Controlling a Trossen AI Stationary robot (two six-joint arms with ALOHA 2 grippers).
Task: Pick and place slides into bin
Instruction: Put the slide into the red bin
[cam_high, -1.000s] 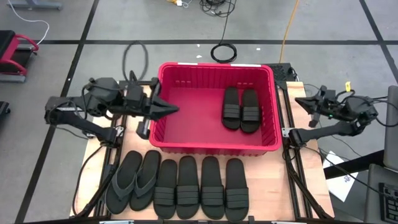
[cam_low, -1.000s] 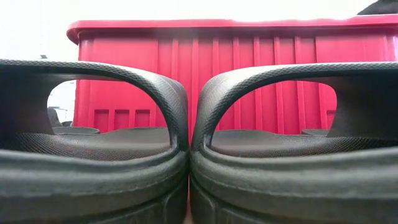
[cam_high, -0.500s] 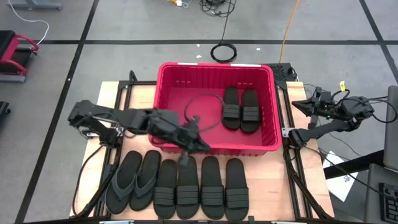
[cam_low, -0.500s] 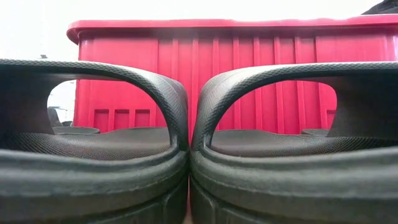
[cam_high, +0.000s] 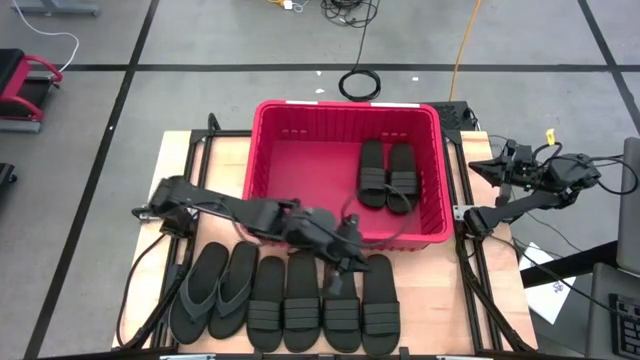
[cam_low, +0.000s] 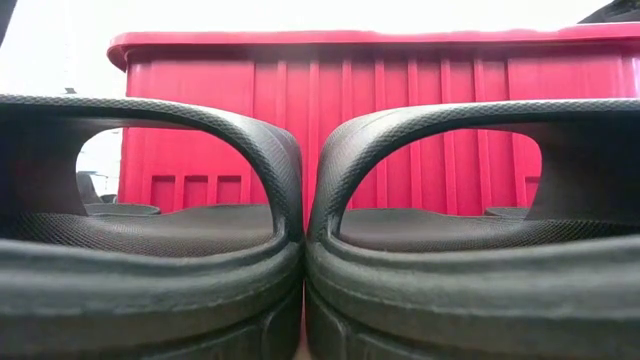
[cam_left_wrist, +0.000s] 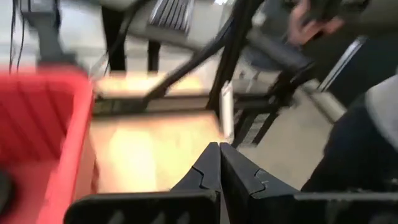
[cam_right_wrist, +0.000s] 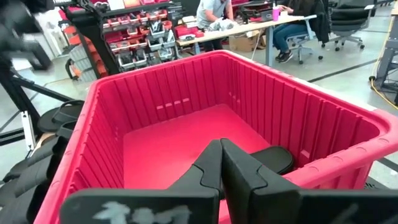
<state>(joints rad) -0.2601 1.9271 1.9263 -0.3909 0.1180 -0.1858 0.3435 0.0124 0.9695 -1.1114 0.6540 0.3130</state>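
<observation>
The red bin (cam_high: 300, 170) stands at the middle of the table's far side with two black slides (cam_high: 388, 175) lying flat inside at its right. Several more slides (cam_high: 285, 300) lie side by side in a row along the near edge, and two of them fill the low view (cam_low: 300, 270). My left gripper (cam_high: 362, 262) is shut and hovers over the far ends of the row's right-hand slides, just in front of the bin's near wall. It points toward the table's right edge (cam_left_wrist: 219, 155). My right gripper (cam_high: 497, 166) is shut (cam_right_wrist: 221, 152) and waits beside the bin's right wall.
Bare wood shows left of the bin (cam_high: 200, 165) and at the near right corner (cam_high: 425, 295). A loop of the left arm's cable (cam_high: 378, 215) hangs over the bin's near wall. A coiled cable (cam_high: 360, 82) lies on the floor beyond. People sit at desks (cam_right_wrist: 214, 12) far behind.
My left arm has stretched out from the bin's left wall, swinging toward the table's near right and sinking. Its shut gripper now hangs over the row of slides. The slides and the bin have not moved.
</observation>
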